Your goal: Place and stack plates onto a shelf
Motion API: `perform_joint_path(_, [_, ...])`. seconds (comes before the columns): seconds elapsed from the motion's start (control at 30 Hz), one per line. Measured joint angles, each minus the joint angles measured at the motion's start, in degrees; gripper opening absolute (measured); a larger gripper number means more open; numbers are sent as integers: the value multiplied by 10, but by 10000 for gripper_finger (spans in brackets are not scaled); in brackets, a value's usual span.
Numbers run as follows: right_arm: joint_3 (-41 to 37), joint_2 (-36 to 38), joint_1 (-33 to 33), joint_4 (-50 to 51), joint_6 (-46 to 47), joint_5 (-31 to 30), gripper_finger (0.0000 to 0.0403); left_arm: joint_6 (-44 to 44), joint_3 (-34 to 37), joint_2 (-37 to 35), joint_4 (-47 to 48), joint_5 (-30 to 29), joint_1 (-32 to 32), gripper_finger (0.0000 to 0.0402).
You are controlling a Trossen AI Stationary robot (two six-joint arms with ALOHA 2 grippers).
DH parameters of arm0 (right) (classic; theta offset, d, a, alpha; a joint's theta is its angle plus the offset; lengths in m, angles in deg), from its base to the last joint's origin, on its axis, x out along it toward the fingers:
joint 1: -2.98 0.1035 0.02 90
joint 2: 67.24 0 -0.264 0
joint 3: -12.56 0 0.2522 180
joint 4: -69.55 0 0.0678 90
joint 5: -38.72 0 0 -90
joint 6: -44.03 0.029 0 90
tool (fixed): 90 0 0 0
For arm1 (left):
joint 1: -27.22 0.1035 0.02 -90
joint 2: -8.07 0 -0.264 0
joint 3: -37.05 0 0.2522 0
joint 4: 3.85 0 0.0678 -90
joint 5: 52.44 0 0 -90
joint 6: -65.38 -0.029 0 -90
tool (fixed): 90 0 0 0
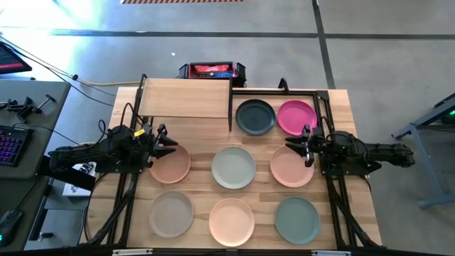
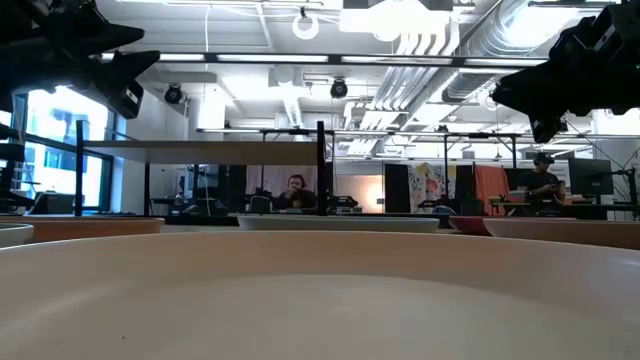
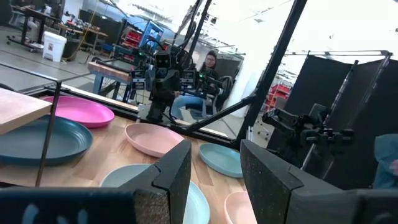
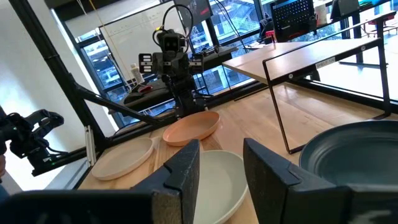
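Plates, eight of them, laid flat and single on the table [image 1: 341,107], none overlapping, none stacked, none on the shelf [image 1: 185,99] yet. Spread out this way probably so that each rim stays free for a pinch from the side.

Back row, just beside the shelf: dark grey plate [image 1: 255,116], then magenta plate [image 1: 296,116], rims nearly touching. Middle row: peach plate [image 1: 170,165], pale sage plate [image 1: 233,167], salmon plate [image 1: 291,166]. Front row: beige-grey plate [image 1: 171,212], second peach plate [image 1: 231,220], muted green plate [image 1: 297,219].

Shelf at the back left of the table, board raised on thin black legs, top bare.

Left gripper [image 1: 169,142] above the far edge of the peach plate, pointing towards the table's middle. Jaws moderately parted, nothing between them; in the left wrist view only the table and plates show through the gap.

Right gripper [image 1: 293,146] facing it, over the far rim of the salmon plate, near the magenta one. Jaws parted about as much, likewise empty.

Judged as the very start: nothing placed. Each arm poised over the nearest plate on its own side, which would split the work evenly. Left side closer to the shelf, so likely first to deliver. Shallow matte rims likely to need a low, tilted approach; a poor pinch could slide a plate into a neighbour.
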Motion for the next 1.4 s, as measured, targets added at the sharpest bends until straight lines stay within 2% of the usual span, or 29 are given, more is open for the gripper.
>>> perform_joint_path(0.3, [0, 0, 0, 0, 0, 0, 108, 27, 0, 0, -11, -113, 0, 126])
perform_joint_path(0.6, [0, 0, 0, 0, 0, 0, 108, 5, 0, 0, -105, -227, 0, 126])
perform_joint_path(1.1, [0, 0, 0, -10, 0, -16, 108, -25, 0, 0, -245, -259, 0, 126])
perform_joint_path(1.27, [0, 0, 0, -69, 0, -18, 108, -12, 0, 0, -268, -287, 0, 126])
perform_joint_path(1.4, [0, 0, -3, -147, -1, -43, 108, -10, -4, 0, -275, -316, 0, 126])
